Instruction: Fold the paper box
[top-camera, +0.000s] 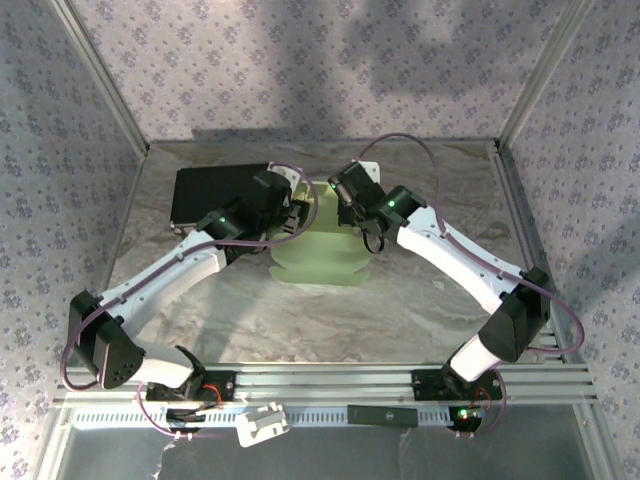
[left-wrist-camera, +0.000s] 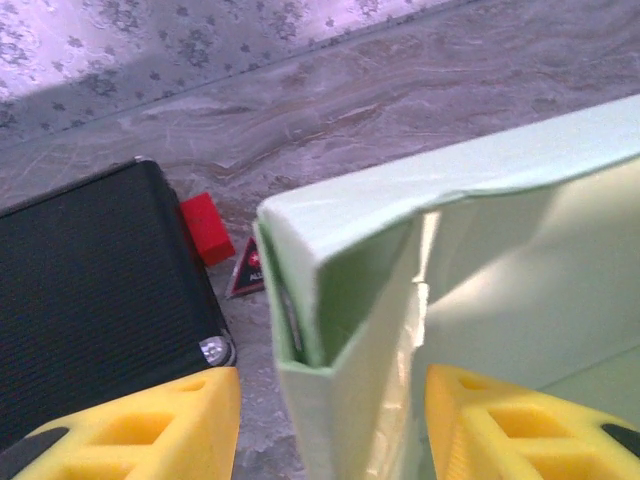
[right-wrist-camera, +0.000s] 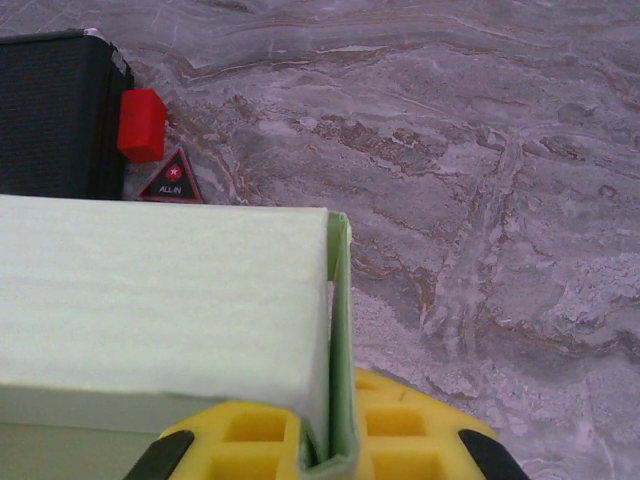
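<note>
Two-armed approach to the paper box (top-camera: 320, 255), upright and half-folded mid-table near the black case (top-camera: 212, 195): pinches a wall edge shut in the right gripper (right-wrist-camera: 330, 425), straddles a folded corner with the left gripper (left-wrist-camera: 325, 395), jaws apart. Bare table (top-camera: 430, 300) open rightward and nearer.

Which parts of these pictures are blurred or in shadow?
Top external: broad soft shadows cross the patterned back wall. Left wrist: the yellow fingers and the paper box look soft. Right wrist: the marbled table is sharp.
</note>
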